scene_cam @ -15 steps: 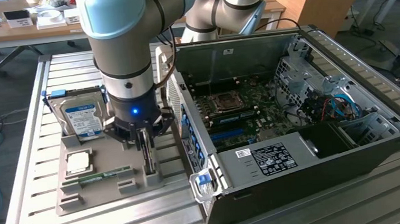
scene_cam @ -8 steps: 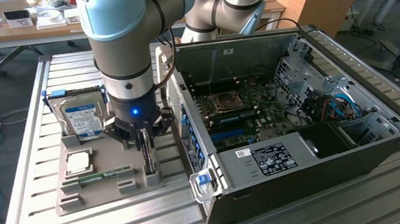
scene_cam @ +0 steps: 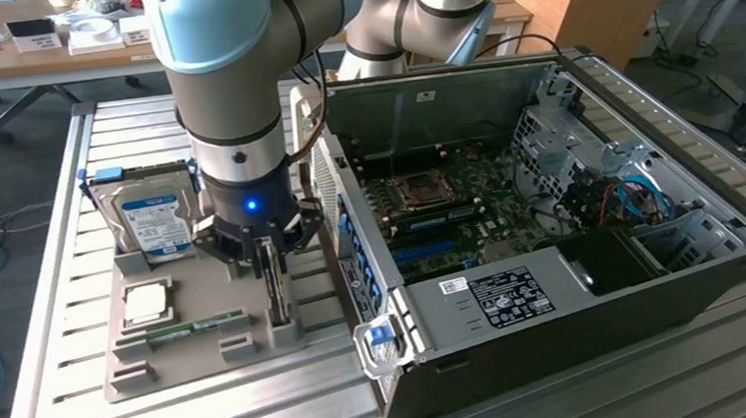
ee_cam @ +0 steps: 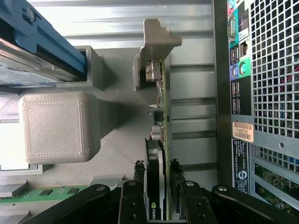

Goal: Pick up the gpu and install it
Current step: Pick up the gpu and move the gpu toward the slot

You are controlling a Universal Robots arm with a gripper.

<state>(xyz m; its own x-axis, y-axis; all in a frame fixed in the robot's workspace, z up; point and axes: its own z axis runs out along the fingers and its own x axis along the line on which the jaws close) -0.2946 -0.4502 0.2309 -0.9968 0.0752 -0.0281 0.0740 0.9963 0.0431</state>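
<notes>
Left of centre in the exterior view, your claw (scene_cam: pixel 267 264) stands spread astride the gpu (scene_cam: pixel 278 296), not pinching it. Hard drive (scene_cam: pixel 153 219) and computer case (scene_cam: pixel 489 359) flank it.

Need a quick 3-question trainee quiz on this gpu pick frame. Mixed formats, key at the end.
1. True or false: the gpu stands on edge in the grey tray, outside the computer case.
2. The gripper straddles: A) the hard drive B) the gpu C) the memory stick.
3. Fill in: the gripper's jaws are ____.
Key: 1 true; 2 B; 3 open.
</notes>
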